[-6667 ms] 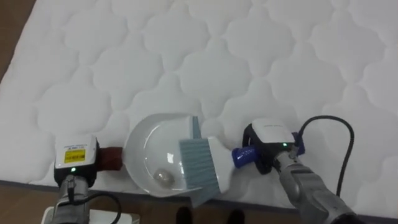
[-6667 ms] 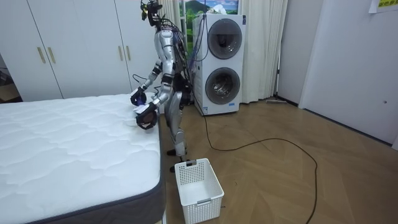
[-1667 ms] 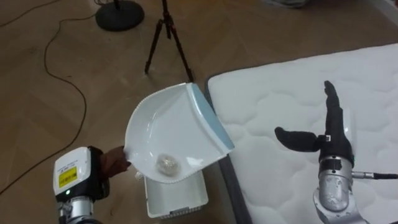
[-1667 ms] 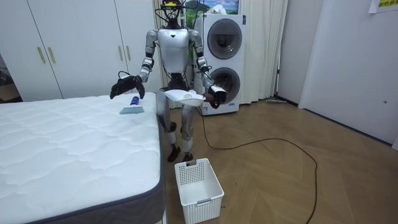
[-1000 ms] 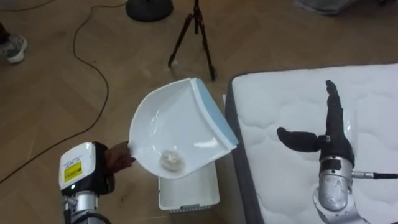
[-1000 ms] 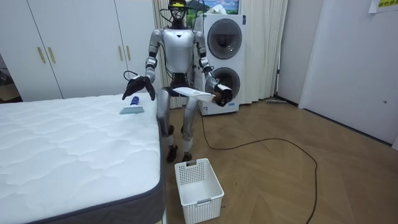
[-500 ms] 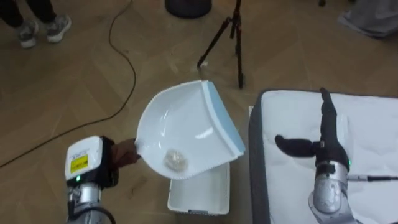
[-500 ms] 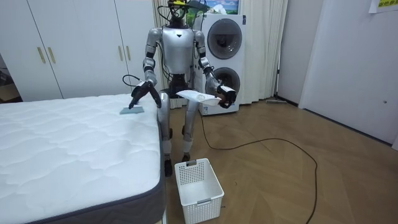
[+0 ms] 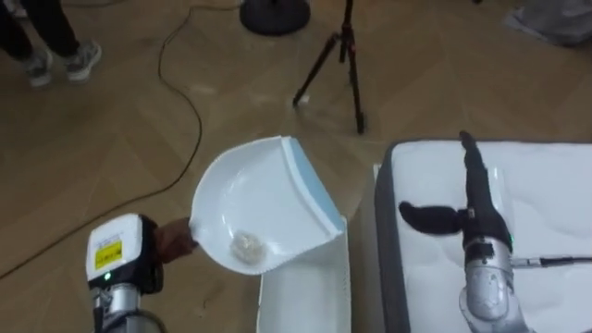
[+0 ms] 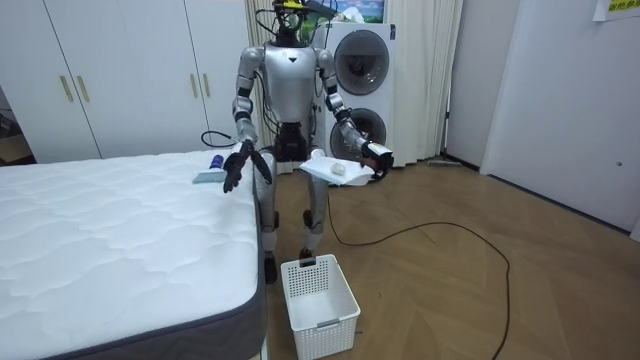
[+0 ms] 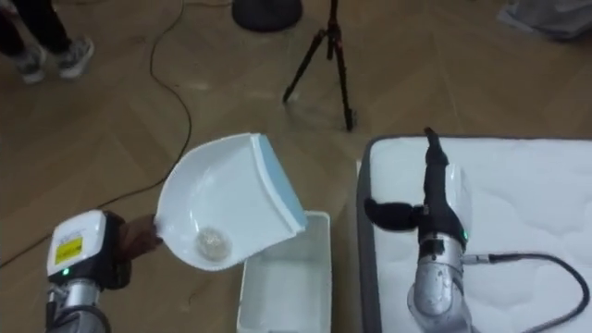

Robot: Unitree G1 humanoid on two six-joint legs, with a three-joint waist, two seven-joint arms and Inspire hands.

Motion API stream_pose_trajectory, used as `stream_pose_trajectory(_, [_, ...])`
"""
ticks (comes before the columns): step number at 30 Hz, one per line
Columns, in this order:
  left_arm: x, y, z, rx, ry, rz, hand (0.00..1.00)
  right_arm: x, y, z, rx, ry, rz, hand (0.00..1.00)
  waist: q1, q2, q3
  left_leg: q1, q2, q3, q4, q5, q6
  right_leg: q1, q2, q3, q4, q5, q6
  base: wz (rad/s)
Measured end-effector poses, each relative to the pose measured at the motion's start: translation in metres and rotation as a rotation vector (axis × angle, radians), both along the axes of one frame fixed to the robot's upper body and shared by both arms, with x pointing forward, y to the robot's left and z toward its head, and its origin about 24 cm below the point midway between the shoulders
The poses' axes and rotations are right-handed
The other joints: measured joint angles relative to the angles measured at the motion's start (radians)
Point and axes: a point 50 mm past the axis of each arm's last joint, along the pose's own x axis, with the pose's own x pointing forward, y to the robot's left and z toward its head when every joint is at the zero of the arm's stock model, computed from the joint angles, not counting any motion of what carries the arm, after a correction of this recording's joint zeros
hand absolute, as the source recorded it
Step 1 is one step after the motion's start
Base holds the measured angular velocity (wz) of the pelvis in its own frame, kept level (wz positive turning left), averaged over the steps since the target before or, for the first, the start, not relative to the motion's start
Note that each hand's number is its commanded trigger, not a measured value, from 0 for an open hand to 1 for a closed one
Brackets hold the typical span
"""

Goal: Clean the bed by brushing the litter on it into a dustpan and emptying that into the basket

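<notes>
I stand at the corner of the bed [image 10: 110, 240], turned toward the room. My left hand [image 9: 163, 246] is shut on the reddish handle of a white dustpan [image 9: 254, 208] with a blue lip. It holds the pan level above the floor, its lip over the white basket [image 9: 310, 296]. A crumpled paper ball [image 9: 245, 246] lies in the pan near the handle. My right hand [image 9: 470, 211] is open, fingers straight, over the mattress corner [image 9: 555, 203]. The blue-handled brush [image 10: 211, 176] lies on the bed behind that hand.
A dark tripod [image 9: 344, 57] and a round stand base [image 9: 275, 14] are on the wooden floor ahead. A cable [image 9: 176, 83] snakes across the floor. A person's feet [image 9: 57, 57] show at the upper left. Stacked washing machines [image 10: 358, 95] stand behind me.
My body and head have turned further from the bed. The dustpan with the ball has moved over the basket's edge. My right hand has risen over the mattress.
</notes>
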Motion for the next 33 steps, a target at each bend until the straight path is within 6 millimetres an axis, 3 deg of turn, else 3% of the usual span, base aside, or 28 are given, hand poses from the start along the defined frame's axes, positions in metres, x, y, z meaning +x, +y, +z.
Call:
stream_pose_trajectory(3, [-0.005,0.009,-0.003,0.025,0.031,0.015,1.00,0.003,-0.004,-0.006,-0.021,0.029,0.001,0.00,-0.001,0.011,0.0066,0.016,-0.020,0.015,-0.045,0.022,0.040,-0.010,-0.018,-0.010,0.009,-0.001,-0.001,0.01])
stream_pose_trajectory(6, [-0.006,0.016,-0.001,0.049,0.032,0.017,1.00,0.002,-0.009,-0.010,-0.064,0.052,0.004,0.00,-0.006,0.033,0.0132,0.015,-0.032,0.024,-0.085,0.044,0.064,-0.045,-0.035,-0.012,0.032,-0.005,-0.007,-0.04])
stream_pose_trajectory(9, [-0.003,0.024,0.004,0.077,0.024,0.015,1.00,0.001,-0.014,-0.015,-0.083,0.083,0.001,0.00,-0.026,0.041,0.0081,-0.011,-0.046,0.025,-0.113,0.069,0.064,-0.095,-0.055,-0.053,0.069,-0.013,-0.019,0.02])
stream_pose_trajectory(12, [0.001,0.025,0.008,0.082,0.012,0.012,1.00,0.002,-0.020,-0.014,-0.100,0.088,0.002,0.00,-0.057,0.057,0.0053,-0.045,-0.053,0.026,-0.122,0.085,0.060,-0.144,-0.065,-0.057,0.097,-0.015,-0.022,0.05])
stream_pose_trajectory(19, [0.010,0.029,0.012,0.119,0.020,-0.018,1.00,0.001,-0.030,-0.012,-0.131,0.091,0.000,0.00,-0.087,0.056,0.0061,-0.078,-0.066,0.030,-0.120,0.094,0.063,-0.193,-0.078,-0.062,0.135,-0.024,-0.025,0.00])
stream_pose_trajectory(26, [0.019,0.052,0.027,0.246,0.050,-0.084,1.00,0.000,-0.025,-0.021,-0.154,0.139,0.047,0.00,-0.113,0.064,0.0150,-0.148,-0.070,0.026,-0.103,0.098,0.068,-0.259,-0.091,-0.073,0.152,-0.024,-0.025,0.04])
stream_pose_trajectory(33, [0.031,0.052,0.033,0.298,0.066,-0.124,1.00,-0.003,-0.024,-0.028,-0.181,0.173,0.056,0.00,-0.118,0.063,0.0213,-0.218,-0.082,0.010,-0.078,0.100,0.072,-0.318,-0.108,-0.107,0.172,-0.027,-0.022,0.11])
